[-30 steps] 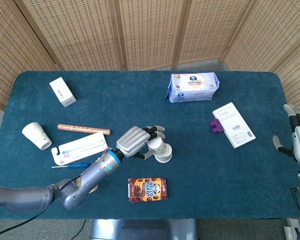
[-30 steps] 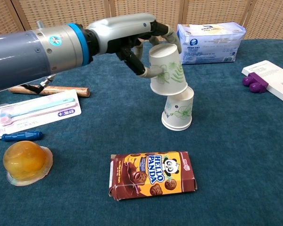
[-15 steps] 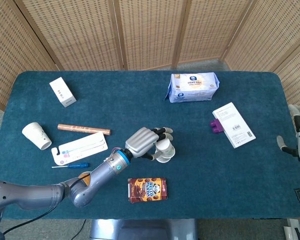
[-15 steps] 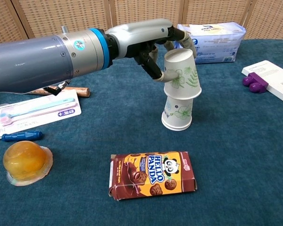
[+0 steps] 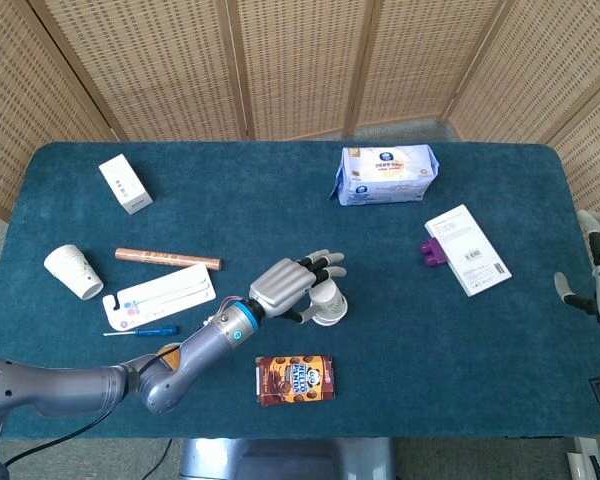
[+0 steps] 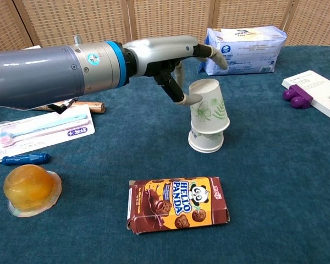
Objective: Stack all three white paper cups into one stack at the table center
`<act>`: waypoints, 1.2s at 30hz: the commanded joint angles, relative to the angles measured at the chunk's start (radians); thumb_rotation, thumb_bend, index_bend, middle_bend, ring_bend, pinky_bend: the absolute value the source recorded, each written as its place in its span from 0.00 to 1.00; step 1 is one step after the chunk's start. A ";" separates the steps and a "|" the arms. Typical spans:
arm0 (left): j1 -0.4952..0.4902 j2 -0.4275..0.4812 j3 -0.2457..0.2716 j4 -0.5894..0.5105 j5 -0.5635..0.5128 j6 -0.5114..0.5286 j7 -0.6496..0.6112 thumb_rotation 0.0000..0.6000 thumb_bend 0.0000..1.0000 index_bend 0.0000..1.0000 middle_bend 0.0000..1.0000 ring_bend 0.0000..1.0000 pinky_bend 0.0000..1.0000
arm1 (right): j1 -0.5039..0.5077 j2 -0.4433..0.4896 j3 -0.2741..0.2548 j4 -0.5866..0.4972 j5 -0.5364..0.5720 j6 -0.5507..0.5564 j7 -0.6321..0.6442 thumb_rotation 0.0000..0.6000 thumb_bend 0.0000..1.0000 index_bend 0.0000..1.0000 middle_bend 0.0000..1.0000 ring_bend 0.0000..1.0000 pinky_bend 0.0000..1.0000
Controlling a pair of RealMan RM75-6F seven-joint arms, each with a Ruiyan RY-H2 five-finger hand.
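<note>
Upper paper cup (image 6: 209, 107) has dropped onto lower cup (image 6: 205, 140), frame centre; left robot hand (image 6: 179, 60) fingers now spread, releasing. Third cup (image 5: 73, 271) remains, far left.

Biscuit box (image 6: 177, 204) lies flat at front centre; tissue pack (image 5: 386, 173) at rear. Toothbrush pack (image 5: 161, 296), blue screwdriver (image 5: 145, 331) and brown stick (image 5: 168, 259) sit to the left.

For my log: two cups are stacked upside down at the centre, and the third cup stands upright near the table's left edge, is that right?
Not quite: the third cup lies on its side, as the head view shows. Two cups are indeed stacked upside down at the centre, with the left hand beside them.
</note>
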 commanded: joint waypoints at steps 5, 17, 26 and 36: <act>0.002 0.023 0.012 -0.009 -0.022 0.006 0.020 1.00 0.46 0.00 0.00 0.00 0.18 | 0.002 0.000 0.004 0.004 0.004 -0.003 0.001 1.00 0.39 0.00 0.11 0.00 0.51; 0.139 0.190 0.098 -0.140 0.044 0.172 0.070 1.00 0.46 0.02 0.00 0.00 0.14 | 0.014 -0.026 -0.006 0.038 -0.030 -0.012 0.003 1.00 0.39 0.00 0.11 0.00 0.51; 0.232 0.285 0.143 -0.194 0.112 0.250 0.036 1.00 0.46 0.04 0.00 0.00 0.14 | 0.025 -0.048 -0.009 0.060 -0.042 -0.019 -0.005 1.00 0.39 0.00 0.11 0.00 0.50; 0.141 0.151 0.056 -0.110 0.069 0.161 0.025 1.00 0.46 0.02 0.00 0.00 0.14 | 0.019 -0.038 -0.008 0.049 -0.032 -0.017 -0.011 1.00 0.39 0.00 0.11 0.00 0.50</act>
